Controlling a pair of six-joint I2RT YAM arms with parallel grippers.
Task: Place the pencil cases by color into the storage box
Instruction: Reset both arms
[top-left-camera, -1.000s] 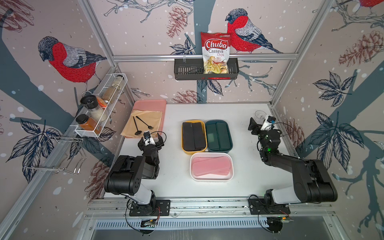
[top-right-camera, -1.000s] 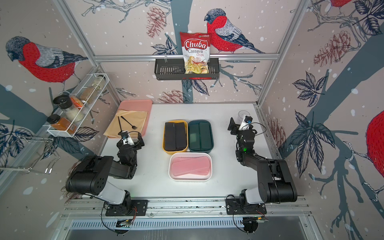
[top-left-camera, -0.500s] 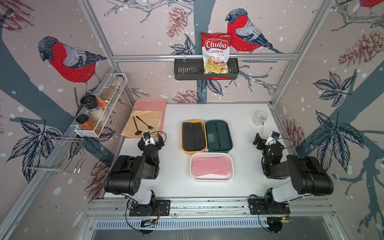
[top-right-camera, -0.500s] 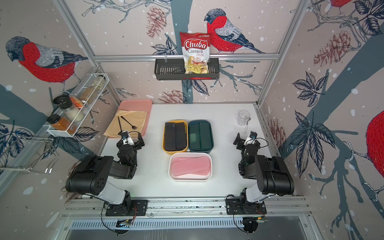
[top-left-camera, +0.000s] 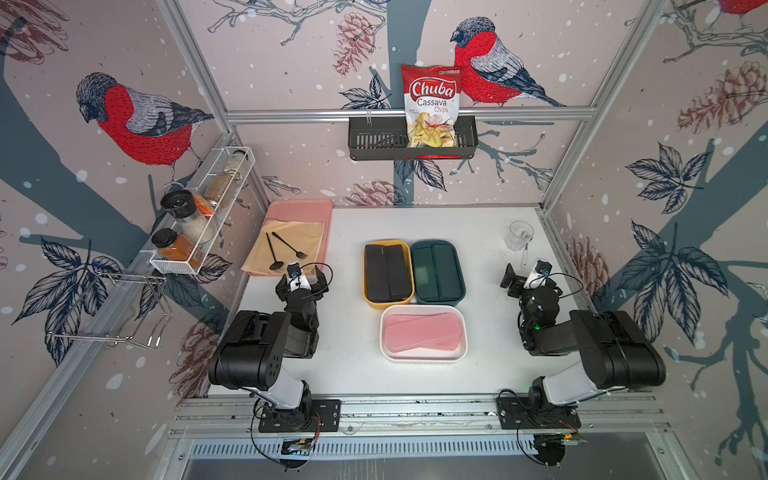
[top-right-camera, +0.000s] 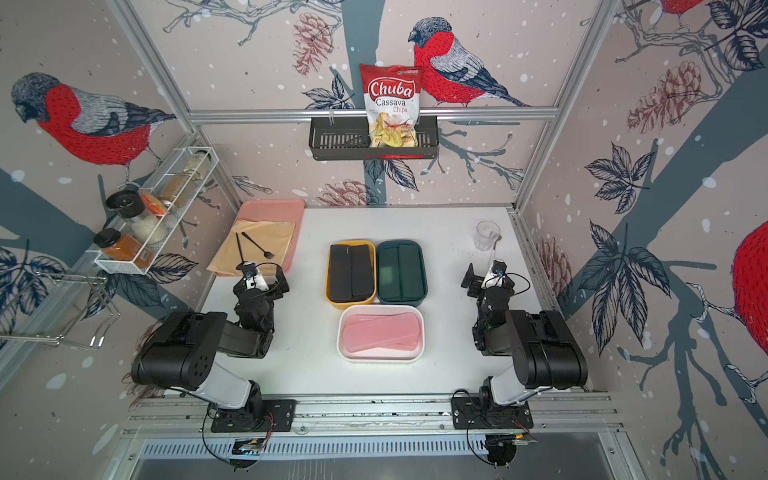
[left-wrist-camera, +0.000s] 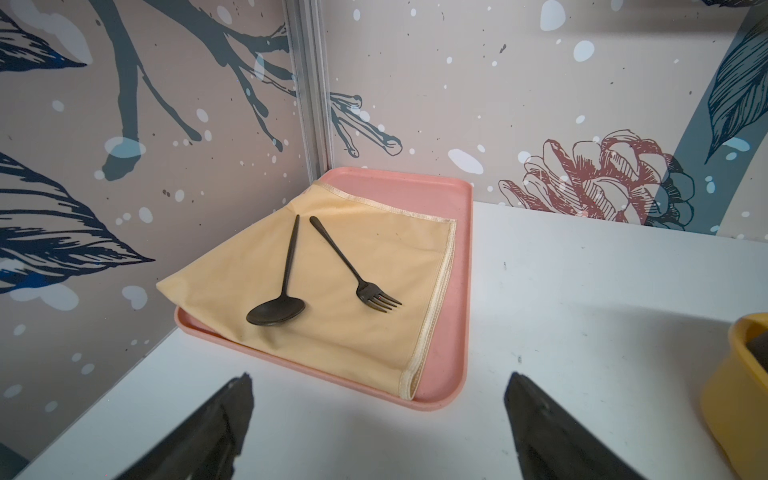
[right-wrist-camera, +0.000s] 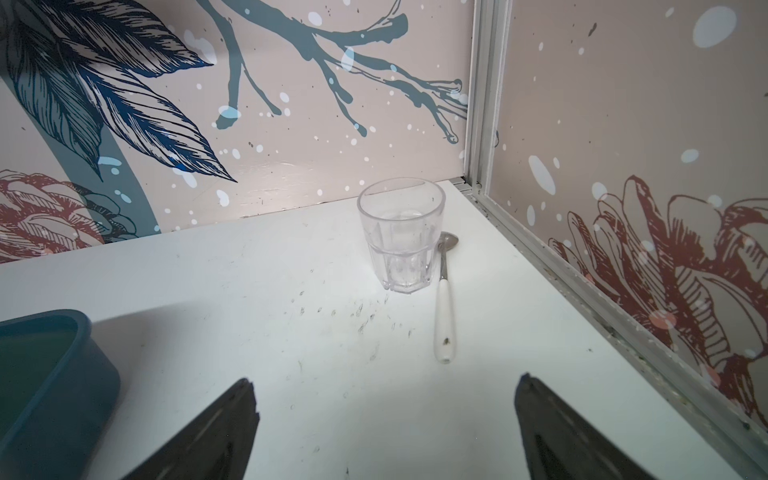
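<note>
Both tools, left tool (left-wrist-camera: 379, 376) and right tool (right-wrist-camera: 386, 378), stand spread and empty; we fear the overlapping pink pencil cases (top-left-camera: 422, 332) could shift if their white tub (top-left-camera: 424, 359) gets nudged.

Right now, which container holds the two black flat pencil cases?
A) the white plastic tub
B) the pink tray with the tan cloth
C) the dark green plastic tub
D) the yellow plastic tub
D: in a top view the black flat pencil cases lie side by side inside the yellow plastic tub, next to the dark green plastic tub.
</note>
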